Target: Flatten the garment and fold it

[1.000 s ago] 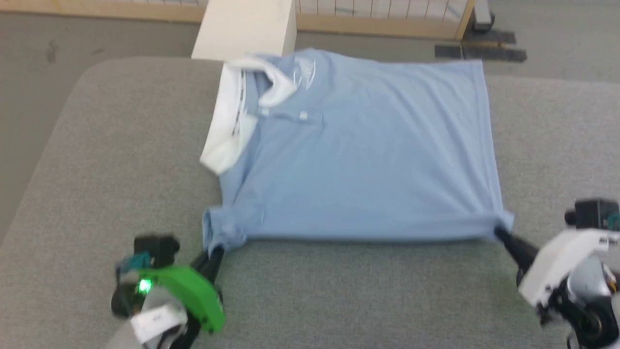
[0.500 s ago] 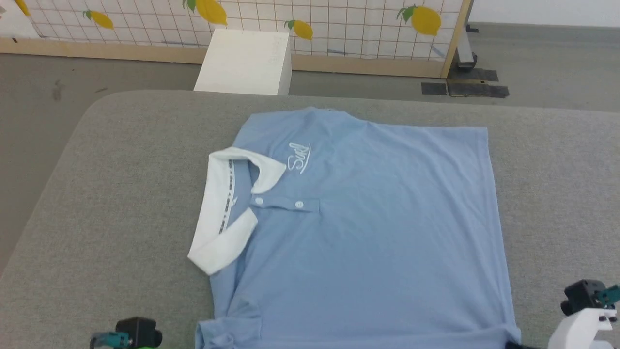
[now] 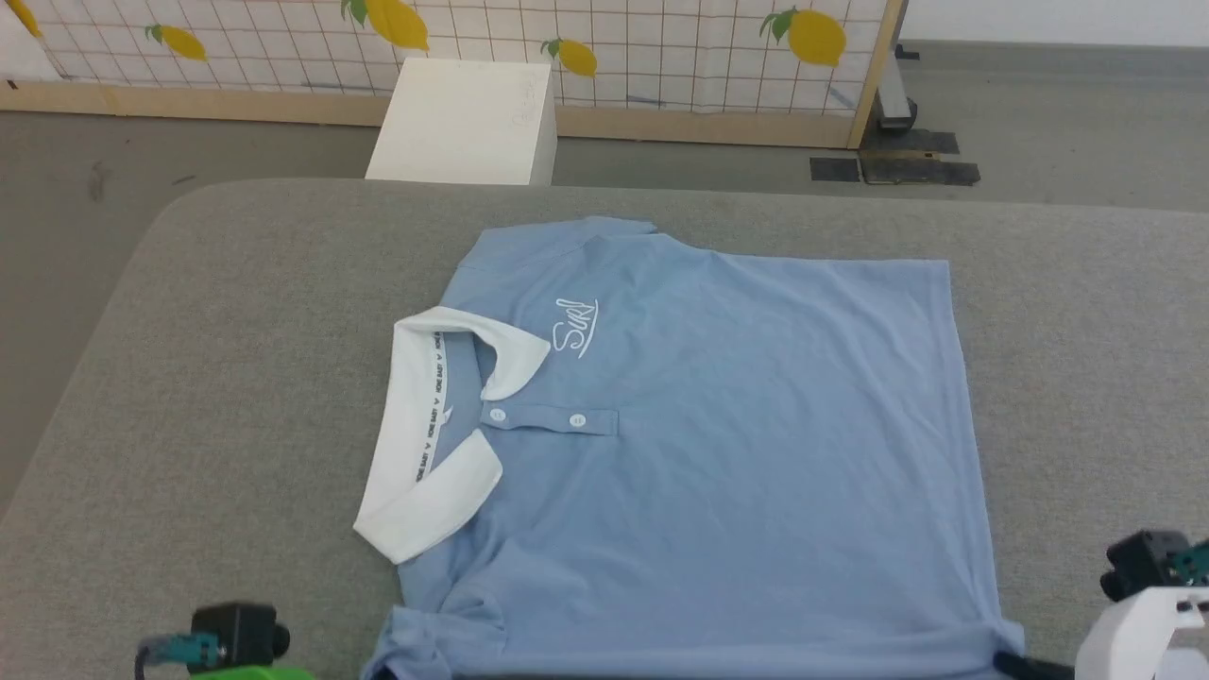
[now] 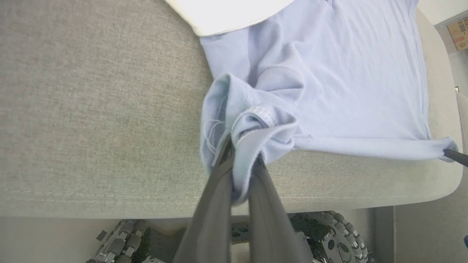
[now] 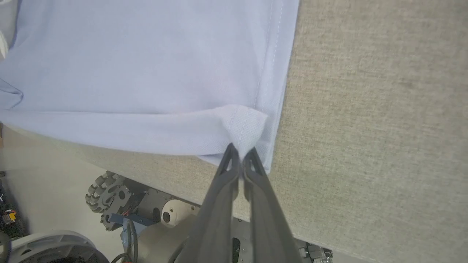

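Head view: at the far left, the grey fabric-covered tabletop is bare cloth with a rounded corner. On it lies a light blue short-sleeved polo shirt, spread front up and turned sideways, so its white collar points left and its straight hem runs down the right. The collar lies open with a printed band along its inside. Just right of it are a small white cursive chest logo and a placket with two white buttons. The body of the shirt is mostly smooth, with faint creases.

In the left wrist view, the left pincer is clamped on bunched sleeve cloth at the shirt's near left corner, close to the tabletop's front edge. Fabric is wedged between the two dark fingers and hangs over them. From there the shirt's near edge runs as a rolled fold to the right.

In the right wrist view, the right pincer has its fingers pressed together on the near hem corner, pulling up a small peak of cloth. Below the tabletop's edge shows the robot's wheeled base.

Beyond the tabletop, on the floor, stand a white rectangular box and a gridded screen printed with yellow lemons.
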Tool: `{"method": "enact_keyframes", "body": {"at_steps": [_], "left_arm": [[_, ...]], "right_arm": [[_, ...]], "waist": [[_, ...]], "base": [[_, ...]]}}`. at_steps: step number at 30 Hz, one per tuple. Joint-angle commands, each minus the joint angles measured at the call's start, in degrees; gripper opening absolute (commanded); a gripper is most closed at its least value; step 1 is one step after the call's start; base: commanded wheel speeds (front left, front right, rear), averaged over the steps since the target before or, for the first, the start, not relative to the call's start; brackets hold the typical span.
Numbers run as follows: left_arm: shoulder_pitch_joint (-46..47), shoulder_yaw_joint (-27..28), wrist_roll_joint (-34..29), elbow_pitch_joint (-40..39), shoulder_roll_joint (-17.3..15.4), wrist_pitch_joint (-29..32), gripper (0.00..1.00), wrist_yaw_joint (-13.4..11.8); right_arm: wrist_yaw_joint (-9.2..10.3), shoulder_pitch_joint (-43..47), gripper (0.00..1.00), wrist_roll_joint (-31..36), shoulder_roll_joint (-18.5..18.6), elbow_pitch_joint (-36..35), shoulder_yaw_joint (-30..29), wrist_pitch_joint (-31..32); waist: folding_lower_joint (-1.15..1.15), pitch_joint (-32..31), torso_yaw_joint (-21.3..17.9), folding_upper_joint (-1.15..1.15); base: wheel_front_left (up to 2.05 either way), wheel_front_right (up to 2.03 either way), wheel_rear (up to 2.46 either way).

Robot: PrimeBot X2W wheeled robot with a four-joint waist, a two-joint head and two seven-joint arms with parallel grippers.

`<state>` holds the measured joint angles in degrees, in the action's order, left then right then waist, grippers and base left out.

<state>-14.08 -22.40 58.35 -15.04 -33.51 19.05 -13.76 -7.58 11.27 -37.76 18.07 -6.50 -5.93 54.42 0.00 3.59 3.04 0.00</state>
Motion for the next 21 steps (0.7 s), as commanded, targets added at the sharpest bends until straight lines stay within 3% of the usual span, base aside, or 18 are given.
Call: {"method": "enact_keyframes", "body": {"at_steps": [1, 11, 21], "left_arm": [[2.11, 0.48, -0.99, -0.47, -1.11, -0.1, 0.0, -0.38], [18.88, -1.15, -5.07, 1.1, -3.54, 5.36, 0.0, 3.76], [36.77, -3.04, -8.79, 10.3, -1.1, 6.33, 0.0, 9.53]], "right_arm": [[0.09, -1.68, 0.0, 0.71, 0.43, -0.52, -0.16, -0.45], [0.09, -11.93, 0.0, 2.86, 1.41, -1.6, 1.56, -0.1], [0.09, -23.65, 0.0, 4.99, 2.55, 1.11, 3.74, -1.24]], "waist": [[0.0, 0.36, -0.14, 0.0], [0.0, 6.35, -0.74, 0.0], [0.0, 16.05, -1.15, 0.0]], "base": [[0.0, 0.0, 0.0], [0.0, 0.0, 0.0], [0.0, 0.0, 0.0]]}}
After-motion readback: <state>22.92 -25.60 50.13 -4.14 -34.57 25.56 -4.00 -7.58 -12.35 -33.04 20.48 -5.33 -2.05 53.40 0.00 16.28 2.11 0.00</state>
